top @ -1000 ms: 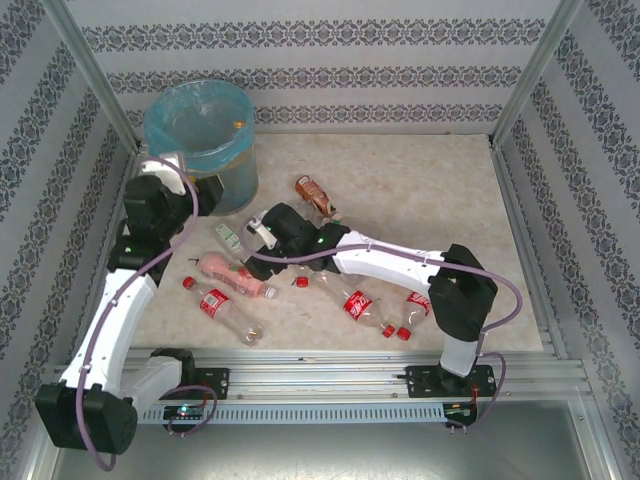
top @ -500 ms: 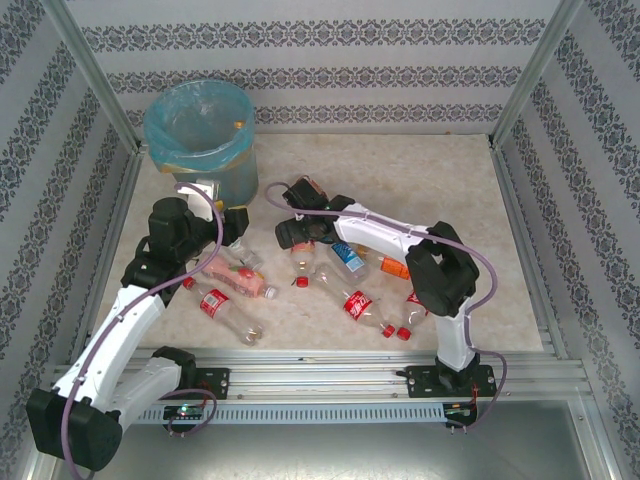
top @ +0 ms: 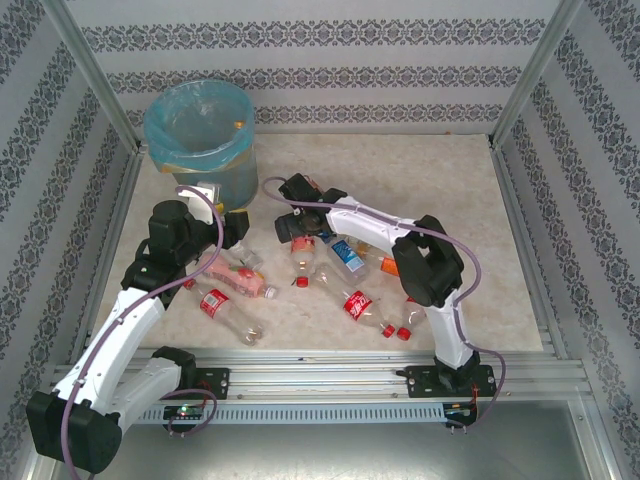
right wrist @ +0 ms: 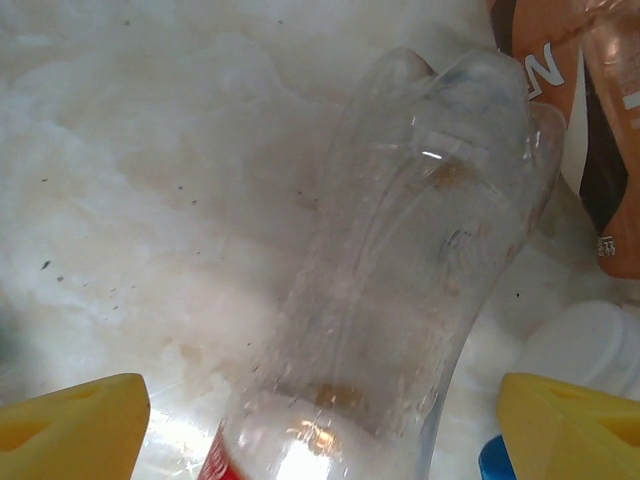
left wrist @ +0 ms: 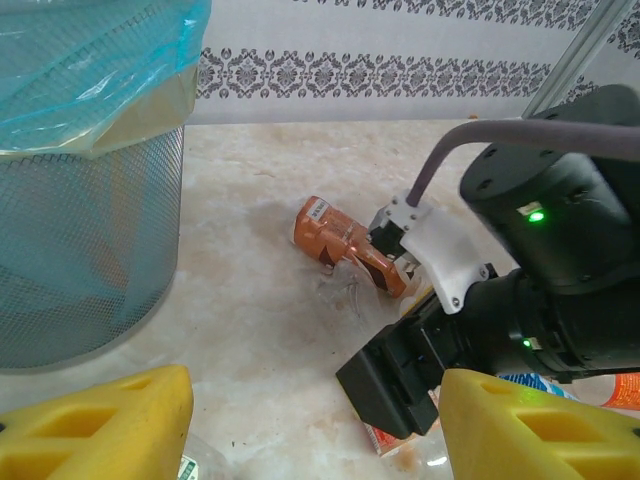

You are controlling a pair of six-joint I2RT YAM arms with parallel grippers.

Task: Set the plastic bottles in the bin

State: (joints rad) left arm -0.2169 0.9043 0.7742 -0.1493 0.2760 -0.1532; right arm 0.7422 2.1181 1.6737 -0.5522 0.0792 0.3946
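The right tool [right wrist: 320,428] is hanging released, its yellow fingers [right wrist: 70,425] spread wide and straddling a clear bottle [right wrist: 400,250] that is lying on the counter [right wrist: 150,150]. Neither finger is touching it. Just past that bottle's rounded end an orange-brown bottle [right wrist: 600,130] is lying on its side. The left tool [left wrist: 320,425] is also hanging released, gripping nothing and facing the right arm's wrist. To its left the bin [left wrist: 80,250] is standing upright near the counter's far left corner, its blue liner folded over the rim. In the overhead view a pink bottle [top: 228,272] is lying beside the left arm, and red-labelled bottles [top: 215,303] are lying scattered nearer the front edge.
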